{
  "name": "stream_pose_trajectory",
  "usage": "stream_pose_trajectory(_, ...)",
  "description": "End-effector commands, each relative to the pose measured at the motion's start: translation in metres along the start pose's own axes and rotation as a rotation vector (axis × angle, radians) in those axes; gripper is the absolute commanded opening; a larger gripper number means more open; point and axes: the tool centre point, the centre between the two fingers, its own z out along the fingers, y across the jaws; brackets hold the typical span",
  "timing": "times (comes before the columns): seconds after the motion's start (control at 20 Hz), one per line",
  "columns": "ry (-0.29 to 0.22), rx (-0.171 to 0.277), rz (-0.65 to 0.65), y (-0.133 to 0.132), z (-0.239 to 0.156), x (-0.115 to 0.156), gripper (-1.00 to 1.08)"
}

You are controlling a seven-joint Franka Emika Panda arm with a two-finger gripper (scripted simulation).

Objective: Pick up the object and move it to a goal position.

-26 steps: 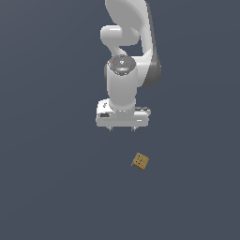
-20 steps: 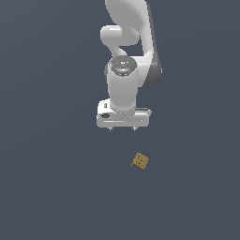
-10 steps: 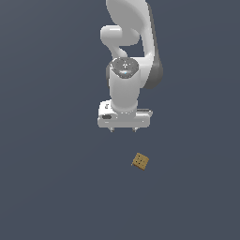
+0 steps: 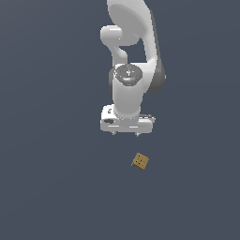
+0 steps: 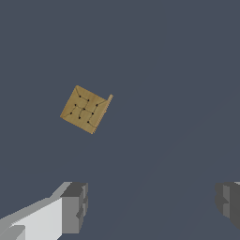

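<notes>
The object is a small tan-brown square block [image 4: 140,161] with dark dots on its top face, lying turned at an angle on the dark grey floor. My gripper [image 4: 126,134] hangs from the white arm above and a little to the exterior view's left of the block, apart from it. In the wrist view the block [image 5: 85,109] lies ahead of the open gripper [image 5: 152,206], nearer to one finger [image 5: 74,206] than to the other [image 5: 228,202]. The jaws stand wide apart with nothing between them.
The white arm's upper links [image 4: 129,28] rise at the top of the exterior view. The dark grey floor [image 4: 56,187] spreads all around with no other object on it.
The arm's hand has shifted slightly toward the exterior view's right and a little lower. The block has not moved.
</notes>
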Motion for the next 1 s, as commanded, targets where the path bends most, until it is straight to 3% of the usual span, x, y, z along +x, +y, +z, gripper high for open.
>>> stream_pose_trajectory(0.0,0.001,0.000,0.033,-0.005,0.006,0.006,1.00)
stream_pose_trajectory(0.95,0.015,-0.003,0.396,-0.063,0.078,0.061,1.00)
